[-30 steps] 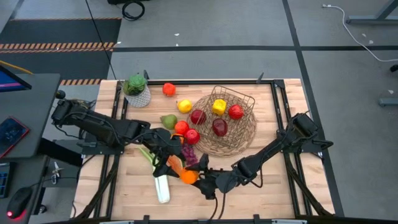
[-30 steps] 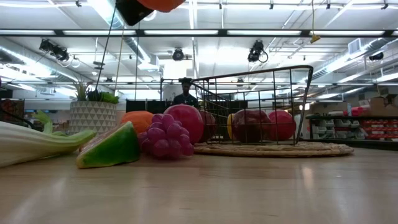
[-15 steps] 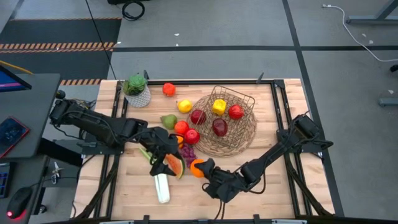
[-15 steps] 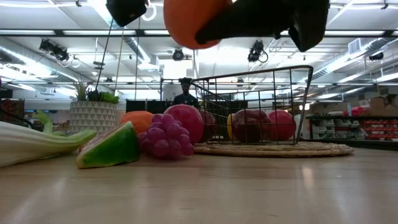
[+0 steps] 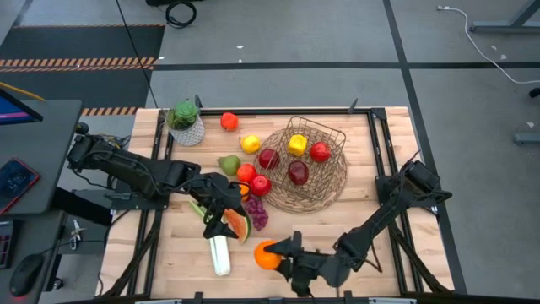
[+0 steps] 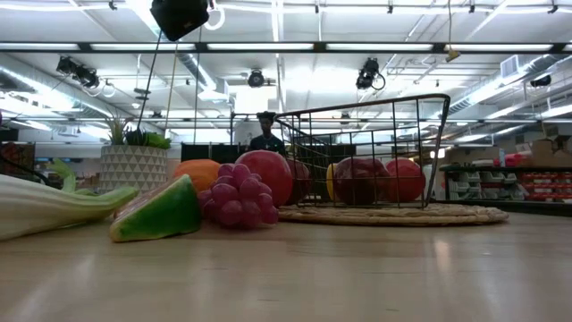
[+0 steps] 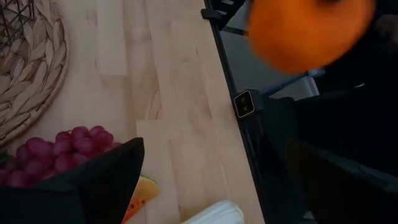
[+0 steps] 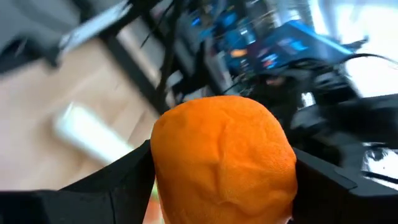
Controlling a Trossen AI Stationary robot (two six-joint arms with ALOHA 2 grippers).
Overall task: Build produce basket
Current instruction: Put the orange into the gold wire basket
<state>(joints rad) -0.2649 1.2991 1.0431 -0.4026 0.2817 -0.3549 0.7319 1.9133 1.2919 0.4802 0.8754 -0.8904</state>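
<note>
Near the front edge of the table [image 5: 169,253] my right gripper [image 5: 272,255] carries an orange [image 5: 266,255], my two fingers clamped on its sides; in my right wrist view the fruit [image 8: 224,158] fills the space between them, so the hold looks firm enough to travel with. I hold it clear of the boards, well apart from the basket [image 5: 304,165], which sits toward the far right of the table on its wide woven rim with a yellow bell pepper and several red fruits already inside. From here I judge the orange must swing back and over that rim before I let go.

My left gripper [image 5: 221,218] hovers with its fingers spread wide, gripping nothing, high above the watermelon slice [image 5: 239,225] and beside the grapes [image 5: 257,213] and the leek [image 5: 219,253]. That puts it ready for the next piece. A pear [image 5: 228,164], two red apples [image 5: 253,179] and a lemon [image 5: 250,143] lie just outside the rim, close enough for short carries. One small red fruit [image 5: 229,122] and the potted plant [image 5: 186,122] stand at the far side.
</note>
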